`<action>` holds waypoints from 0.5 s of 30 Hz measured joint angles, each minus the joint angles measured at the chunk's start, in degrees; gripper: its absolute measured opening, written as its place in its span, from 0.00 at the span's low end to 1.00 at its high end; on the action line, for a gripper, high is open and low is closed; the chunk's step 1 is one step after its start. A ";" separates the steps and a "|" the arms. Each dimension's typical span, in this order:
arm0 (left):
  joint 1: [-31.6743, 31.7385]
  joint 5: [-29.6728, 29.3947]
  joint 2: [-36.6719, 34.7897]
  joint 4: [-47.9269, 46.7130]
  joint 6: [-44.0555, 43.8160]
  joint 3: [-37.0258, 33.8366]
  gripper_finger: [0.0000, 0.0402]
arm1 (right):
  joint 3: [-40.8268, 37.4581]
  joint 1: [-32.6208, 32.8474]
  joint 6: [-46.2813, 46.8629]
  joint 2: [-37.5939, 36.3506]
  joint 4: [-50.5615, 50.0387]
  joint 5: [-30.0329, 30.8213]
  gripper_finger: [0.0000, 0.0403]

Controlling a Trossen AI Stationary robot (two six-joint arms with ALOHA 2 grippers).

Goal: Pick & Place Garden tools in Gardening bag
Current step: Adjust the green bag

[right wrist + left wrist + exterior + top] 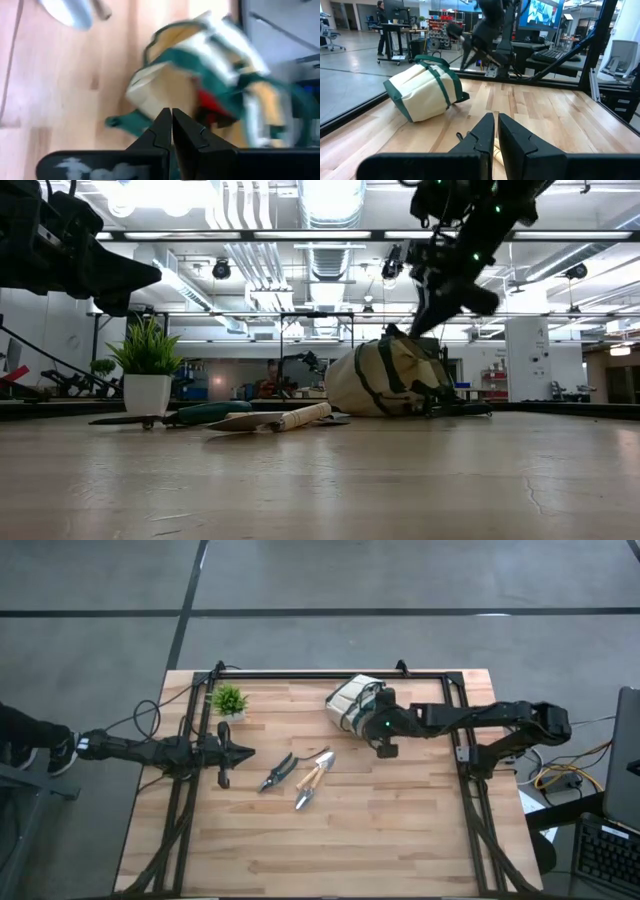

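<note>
Red (210, 107) inside bag (200, 75) shows only wrist-side.

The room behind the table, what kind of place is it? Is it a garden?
Not a garden: probably an indoor robot lab or workshop. Ceiling ducts and lights run overhead, a big screen glows above a keyboard, and a person stands at a desk.

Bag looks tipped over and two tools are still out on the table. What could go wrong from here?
1. The gardening bag lies on its side, so a tool dropped at its mouth may slide back out, as may the red piece inside.
2. The right gripper, fingers shut, hovers beside the bag; a nudge could roll it further.
3. The pruner and trowel lie close together, so the left gripper might disturb one while grasping the other.
</note>
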 joint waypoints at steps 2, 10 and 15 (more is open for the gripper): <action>0.00 0.01 0.00 -0.01 0.01 -0.01 0.08 | -1.73 0.05 -0.20 0.96 0.69 0.49 0.02; 0.00 0.00 -0.01 0.00 0.01 -0.01 0.08 | -5.83 -0.35 -0.84 6.65 6.82 3.87 0.16; 0.00 0.02 0.00 -0.01 0.02 -0.01 0.08 | -5.92 -0.55 -3.88 11.07 9.71 9.47 0.34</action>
